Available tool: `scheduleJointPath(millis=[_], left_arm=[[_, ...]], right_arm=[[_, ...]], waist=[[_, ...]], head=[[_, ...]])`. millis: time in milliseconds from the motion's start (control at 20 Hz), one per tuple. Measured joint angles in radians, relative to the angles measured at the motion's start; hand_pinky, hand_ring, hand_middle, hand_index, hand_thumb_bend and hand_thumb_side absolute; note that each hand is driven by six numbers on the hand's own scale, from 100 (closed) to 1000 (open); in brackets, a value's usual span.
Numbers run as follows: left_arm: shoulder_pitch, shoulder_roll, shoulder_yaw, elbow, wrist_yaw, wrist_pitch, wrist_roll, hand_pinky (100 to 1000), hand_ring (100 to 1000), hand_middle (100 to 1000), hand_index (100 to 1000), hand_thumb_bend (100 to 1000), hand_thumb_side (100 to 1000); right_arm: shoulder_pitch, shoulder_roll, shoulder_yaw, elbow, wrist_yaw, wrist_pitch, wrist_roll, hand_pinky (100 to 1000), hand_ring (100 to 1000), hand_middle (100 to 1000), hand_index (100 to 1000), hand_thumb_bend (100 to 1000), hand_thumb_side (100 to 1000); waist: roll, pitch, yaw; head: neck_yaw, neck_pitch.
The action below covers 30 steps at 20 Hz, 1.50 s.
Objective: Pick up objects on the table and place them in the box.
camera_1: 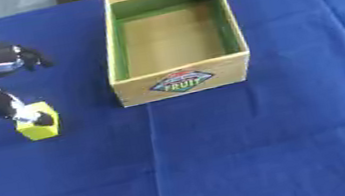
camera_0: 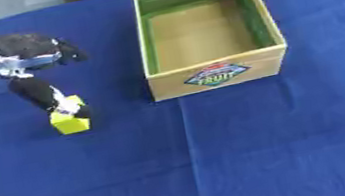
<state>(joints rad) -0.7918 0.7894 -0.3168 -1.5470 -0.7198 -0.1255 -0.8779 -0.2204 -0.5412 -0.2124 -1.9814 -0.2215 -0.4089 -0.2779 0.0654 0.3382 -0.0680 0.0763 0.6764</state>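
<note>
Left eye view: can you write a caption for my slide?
Robot's left hand hovers above a yellow block on the blue tablecloth, beside an empty fruit box.

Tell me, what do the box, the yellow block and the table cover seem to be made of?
Box: probably cardboard or thin wood, matte tan walls, green lining, printed label in front. Yellow block: maybe plastic or foam; plain, even colour leaves it open. Table cover: blue cloth, matte, with fold creases.

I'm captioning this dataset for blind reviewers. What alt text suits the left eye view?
The robot's black left hand reaches in from the left, one finger hovering above a small yellow block on a blue tablecloth. To the block's right stands an open, empty cardboard box with a green-lined interior and a fruit label on its front.
</note>
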Motion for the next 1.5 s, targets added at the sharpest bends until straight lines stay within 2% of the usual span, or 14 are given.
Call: scheduleJointPath(millis=[100,150,250,300,350,500,800,1500], left_arm=[[0.002,0.016,-0.003,-0.017,0.023,0.015,-0.013,695,826,876,983,630,633],[0.004,0.022,-0.006,-0.023,0.029,0.021,-0.018,695,827,878,986,642,595],[0.01,0.026,-0.015,-0.026,0.032,0.029,-0.025,695,827,877,986,595,608],[0.011,0.028,-0.021,-0.026,0.032,0.031,-0.027,698,828,879,987,613,596],[0.012,0.028,-0.027,-0.025,0.032,0.032,-0.028,699,830,880,988,585,600],[0.017,0.028,-0.048,-0.016,0.026,0.03,-0.029,703,833,882,988,586,597],[0.028,0.031,-0.064,0.002,-0.006,0.016,-0.029,710,838,884,988,524,547],[0.052,0.047,-0.067,-0.005,-0.038,-0.002,-0.03,711,830,855,973,563,547]], right_arm=[[0.0,0.0,0.0,0.0,0.0,0.0,0.0,704,670,525,768,100,1000],[0.0,0.0,0.0,0.0,0.0,0.0,0.0,704,670,525,768,100,1000],[-0.001,0.0,0.001,0.0,0.0,0.0,0.001,704,670,525,767,100,1000],[-0.001,0.0,0.001,0.0,0.0,0.0,0.001,704,670,525,767,100,1000],[-0.002,0.0,0.002,0.0,0.0,0.0,0.001,704,670,525,767,100,1000],[-0.006,0.001,0.003,0.0,0.0,0.001,0.001,704,670,524,767,100,1000],[-0.006,0.003,0.003,0.0,0.0,0.005,0.005,705,670,523,763,100,1000],[-0.004,0.01,0.003,0.0,0.0,0.007,0.007,706,671,523,765,100,1000]], waist=[[0.0,0.0,-0.001],[0.0,0.0,-0.002],[0.0,0.0,-0.006],[0.0,0.001,-0.006],[-0.001,0.001,-0.006],[-0.001,0.001,-0.006],[0.0,0.002,-0.005],[0.001,0.002,-0.004]], head=[[0.0,0.0],[0.0,0.0],[0.001,0.0],[0.001,0.0],[0.001,0.0],[0.002,0.0],[0.002,0.0],[0.002,0.0]])
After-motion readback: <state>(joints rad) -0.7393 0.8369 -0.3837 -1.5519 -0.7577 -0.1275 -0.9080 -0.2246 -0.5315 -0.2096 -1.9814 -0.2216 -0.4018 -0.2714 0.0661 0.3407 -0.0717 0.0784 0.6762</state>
